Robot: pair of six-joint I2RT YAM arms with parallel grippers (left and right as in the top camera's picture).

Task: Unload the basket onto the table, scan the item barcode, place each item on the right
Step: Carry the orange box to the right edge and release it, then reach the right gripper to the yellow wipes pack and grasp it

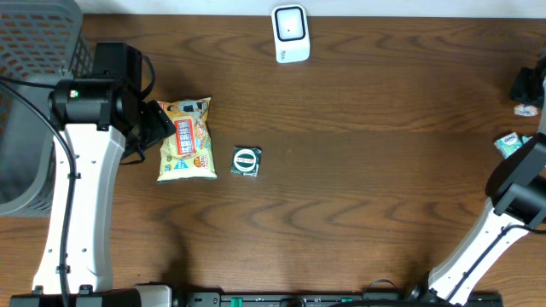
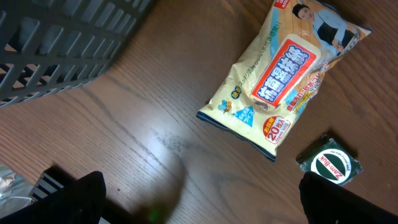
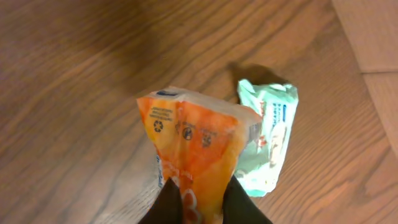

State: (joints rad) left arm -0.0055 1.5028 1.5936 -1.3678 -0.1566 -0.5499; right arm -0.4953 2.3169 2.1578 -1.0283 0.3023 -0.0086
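In the right wrist view my right gripper [image 3: 202,202] pinches the lower end of an orange packet [image 3: 193,137] well above the wood; both dark fingers press against its sides. A mint-green wipes pack [image 3: 270,137] lies right behind it. The white barcode scanner [image 1: 291,34] stands at the table's far edge, middle. My left gripper [image 2: 202,208] hangs wide open over bare wood, with nothing between its fingers, close to a yellow snack bag [image 2: 283,74] and a small green Zam-Buk tin [image 2: 329,163]. In the overhead view the right gripper [image 1: 529,85] sits at the far right edge.
A grey slatted basket [image 1: 34,51] fills the far left corner, next to the left arm. The green pack [image 1: 509,143] lies by the right edge. The snack bag [image 1: 186,139] and the tin [image 1: 246,160] rest left of centre.
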